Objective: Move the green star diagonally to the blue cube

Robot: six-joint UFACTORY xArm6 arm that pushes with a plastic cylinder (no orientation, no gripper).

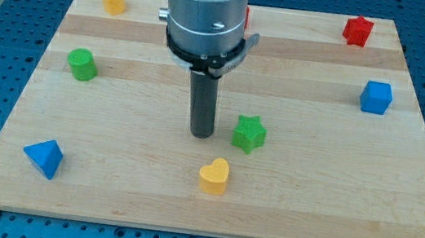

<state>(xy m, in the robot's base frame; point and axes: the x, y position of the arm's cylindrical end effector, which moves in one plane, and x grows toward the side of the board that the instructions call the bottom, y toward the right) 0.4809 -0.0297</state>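
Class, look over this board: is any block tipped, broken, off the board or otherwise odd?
Nothing stands out. All visible blocks sit flat on the wooden board, apart from each other. My tip rests just to the view's left of the green star; the blue cube sits undisturbed at right.

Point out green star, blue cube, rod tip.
green star [249, 134], camera view, centre of its top face
blue cube [376, 98], camera view, middle of the block
my tip [201, 134], camera view, rod's very end, left of the star
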